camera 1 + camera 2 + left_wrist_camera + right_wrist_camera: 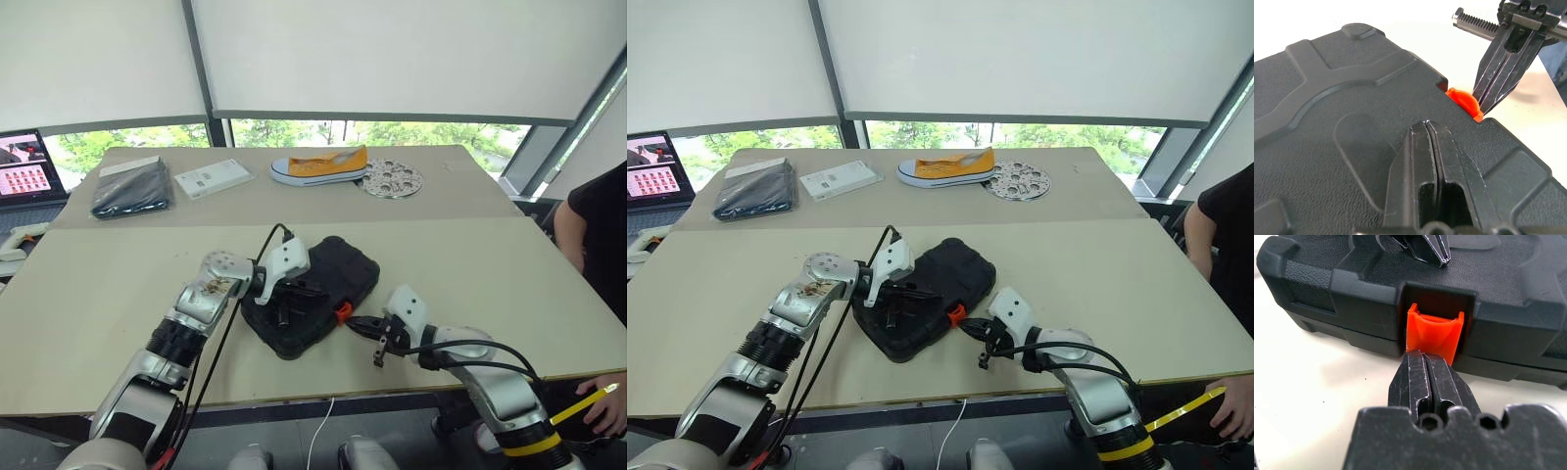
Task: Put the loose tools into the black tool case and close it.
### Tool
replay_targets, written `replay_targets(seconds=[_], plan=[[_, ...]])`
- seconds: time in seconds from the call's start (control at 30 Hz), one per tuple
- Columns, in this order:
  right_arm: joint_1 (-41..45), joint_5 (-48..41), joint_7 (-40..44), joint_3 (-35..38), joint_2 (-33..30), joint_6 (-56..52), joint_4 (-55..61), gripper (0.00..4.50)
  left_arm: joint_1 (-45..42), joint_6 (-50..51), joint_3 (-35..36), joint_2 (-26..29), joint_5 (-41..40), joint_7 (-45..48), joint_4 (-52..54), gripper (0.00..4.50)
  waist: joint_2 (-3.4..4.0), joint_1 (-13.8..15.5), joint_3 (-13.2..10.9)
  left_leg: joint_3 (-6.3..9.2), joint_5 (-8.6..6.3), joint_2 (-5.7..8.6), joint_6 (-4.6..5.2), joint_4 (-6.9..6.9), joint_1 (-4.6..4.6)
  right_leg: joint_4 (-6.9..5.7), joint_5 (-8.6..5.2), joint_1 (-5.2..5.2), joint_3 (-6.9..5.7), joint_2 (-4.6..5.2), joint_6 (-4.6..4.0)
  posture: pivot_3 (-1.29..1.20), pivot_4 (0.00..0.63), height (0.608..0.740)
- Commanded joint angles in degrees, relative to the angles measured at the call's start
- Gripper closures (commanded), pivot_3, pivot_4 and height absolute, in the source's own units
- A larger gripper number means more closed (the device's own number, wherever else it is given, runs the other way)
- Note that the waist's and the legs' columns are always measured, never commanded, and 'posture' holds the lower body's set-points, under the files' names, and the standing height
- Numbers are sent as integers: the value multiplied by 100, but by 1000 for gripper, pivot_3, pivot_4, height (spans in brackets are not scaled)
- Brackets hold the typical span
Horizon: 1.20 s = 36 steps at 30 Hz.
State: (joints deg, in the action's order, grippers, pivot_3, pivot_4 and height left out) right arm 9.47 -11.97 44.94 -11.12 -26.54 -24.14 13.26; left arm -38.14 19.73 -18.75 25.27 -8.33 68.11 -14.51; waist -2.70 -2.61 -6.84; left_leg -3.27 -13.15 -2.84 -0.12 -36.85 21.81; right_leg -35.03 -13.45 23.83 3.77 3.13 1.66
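The black tool case (338,266) lies closed on the beige table, its small orange latch (342,312) on the near side. My left gripper (300,292) is shut, and its fingertips (1426,126) rest on top of the textured lid. My right gripper (1425,355) is also shut and holds nothing. Its tips touch the lower edge of the orange latch (1434,330), which stands tilted out from its recess. The left gripper's tips also show on the lid above the latch (1442,257). The loose tools are out of view.
At the table's far side lie an orange-and-white shoe (321,164), a round patterned disc (391,179), a white box (213,178) and a dark flat pouch (132,188). A laptop screen (24,166) is at far left. A person's hand beside a yellow strap (588,401) is at near right.
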Motion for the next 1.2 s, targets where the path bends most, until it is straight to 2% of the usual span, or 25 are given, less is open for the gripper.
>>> replay_targets(seconds=[0.03, 0.27, 0.4, 0.7, 0.8, 0.87, 1.0, 1.13, 1.2], plan=[[362, 15, -157, -61, 213, 26, -10, 4500, 518, 500, -790, 29, 528, 105, -555, 4423, 1, -3, 0, 1, 0, 0, -1, 0, -5, 0, 0, 2, 0, 1, 0, 0, 150, 740], [522, 143, -227, -12, 346, 262, -197, 4500, 497, 505, -785, 29, 546, 106, -592, 4423, 2, 4, -1, 2, -1, 1, -2, 1, -3, 0, 1, 17, 0, 4, -1, 0, 150, 740], [337, 39, -63, 63, 199, 250, 76, 4500, 609, 379, -598, 54, 424, 77, -460, 4423, 2, 11, -1, -1, -1, 5, -1, 1, 13, 0, 3, 23, 0, 8, -2, 0, 150, 740], [-791, -409, 480, 869, -665, 742, 810, 4500, 1186, -1441, 1038, 365, -699, 456, 21, 4423, 43, 8, -3, -9, -17, 11, 41, 18, 48, -4, 19, 35, 3, -6, -3, 0, 150, 740], [-1120, -562, 736, 1247, -916, 1126, 885, 4500, 1328, -1525, 1664, 642, -1174, 548, 334, 3673, 53, 24, -30, -9, -35, 2, 56, 19, 53, -5, 9, 39, 2, -27, -7, 0, 150, 740], [-1325, -731, 922, 1625, -1055, 1386, 841, 4500, 1436, -1449, 2098, 973, -1460, 607, 544, 2869, 57, 23, -72, -11, -40, 0, 63, 19, 66, -5, 7, 48, 2, -34, -6, 0, 150, 740], [-1525, -929, 1218, 2226, -1287, 1897, 551, 3295, 1859, -1494, 2732, 1662, -1520, 513, 554, 1438, 56, 23, -151, -14, -43, -6, 63, 17, 87, -1, 8, 67, 4, -42, -4, 0, 150, 740], [-1608, -816, 1469, 2485, -1435, 2573, 183, 1953, 2556, -1736, 3187, 2193, -1066, 29, 266, 23, 51, 65, -165, -24, -47, 1, 56, 15, 99, 2, 8, 73, -3, -23, -5, 0, 150, 740], [-1570, -678, 1680, 2537, -1502, 3235, -139, 1302, 2987, -2006, 3524, 2319, -1063, -28, 112, 0, 49, 95, -169, -32, -49, 6, 55, 15, 103, 2, 8, 75, -9, -10, -7, 0, 150, 740]])
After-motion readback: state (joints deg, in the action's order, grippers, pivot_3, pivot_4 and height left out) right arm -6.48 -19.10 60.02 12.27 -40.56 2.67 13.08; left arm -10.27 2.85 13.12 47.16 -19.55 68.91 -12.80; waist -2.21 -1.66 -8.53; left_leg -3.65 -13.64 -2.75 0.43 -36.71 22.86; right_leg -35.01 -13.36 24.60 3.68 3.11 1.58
